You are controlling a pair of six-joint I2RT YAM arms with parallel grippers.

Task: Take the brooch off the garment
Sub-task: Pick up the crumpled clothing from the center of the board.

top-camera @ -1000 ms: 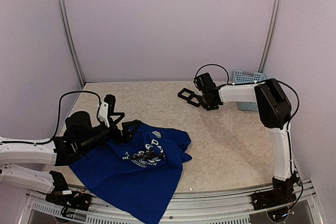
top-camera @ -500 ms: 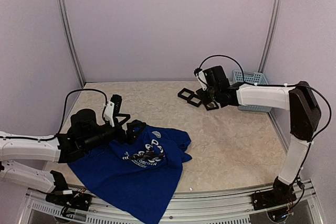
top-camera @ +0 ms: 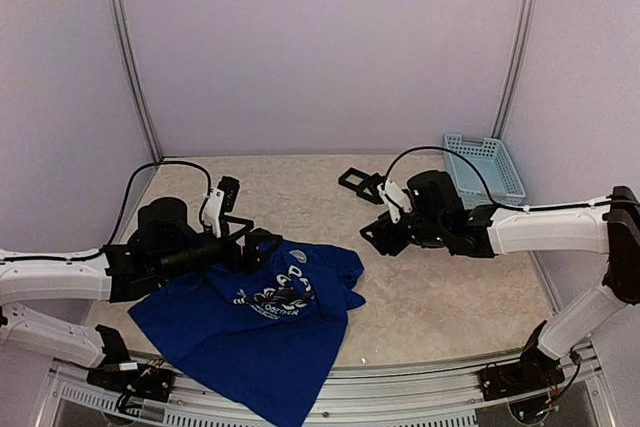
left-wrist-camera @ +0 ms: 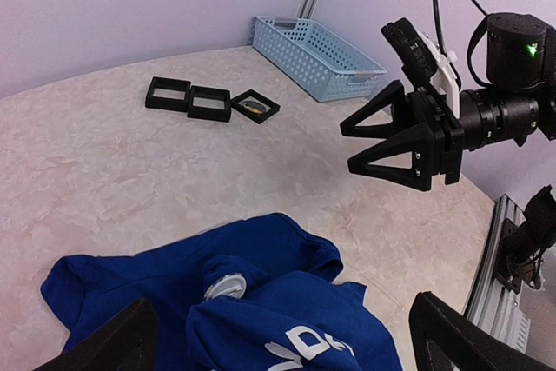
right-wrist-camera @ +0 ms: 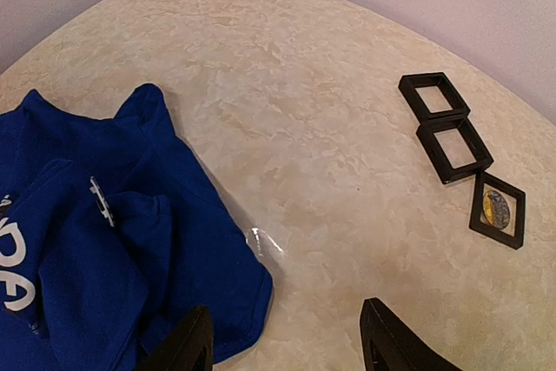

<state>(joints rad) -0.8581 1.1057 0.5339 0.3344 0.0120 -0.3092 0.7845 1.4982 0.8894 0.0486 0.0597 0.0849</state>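
The garment (top-camera: 265,322) is a crumpled royal-blue T-shirt with white lettering at the table's near left, also seen in the left wrist view (left-wrist-camera: 287,258) and the right wrist view (right-wrist-camera: 78,241). The brooch (left-wrist-camera: 226,286) is a small pale round disc pinned in a fold near the shirt's far edge; it shows edge-on as a white sliver (right-wrist-camera: 102,200). My left gripper (top-camera: 252,239) hovers open over the shirt's left part, its jaws (left-wrist-camera: 282,354) wide with nothing between. My right gripper (top-camera: 372,235) hangs open above bare table just right of the shirt and faces it (left-wrist-camera: 347,149) (right-wrist-camera: 287,349).
Three black square frames (right-wrist-camera: 454,149) lie in a row at the back of the table (top-camera: 440,277); the nearest (right-wrist-camera: 498,208) holds a small yellow-and-blue piece. A light-blue basket (top-camera: 485,167) stands at the back right. A clear glinting scrap (right-wrist-camera: 265,239) lies by the shirt's hem.
The right arm has swung from the black frames at the back to mid-table, next to the shirt, its jaws slightly wider. The left gripper has edged slightly right over the shirt.
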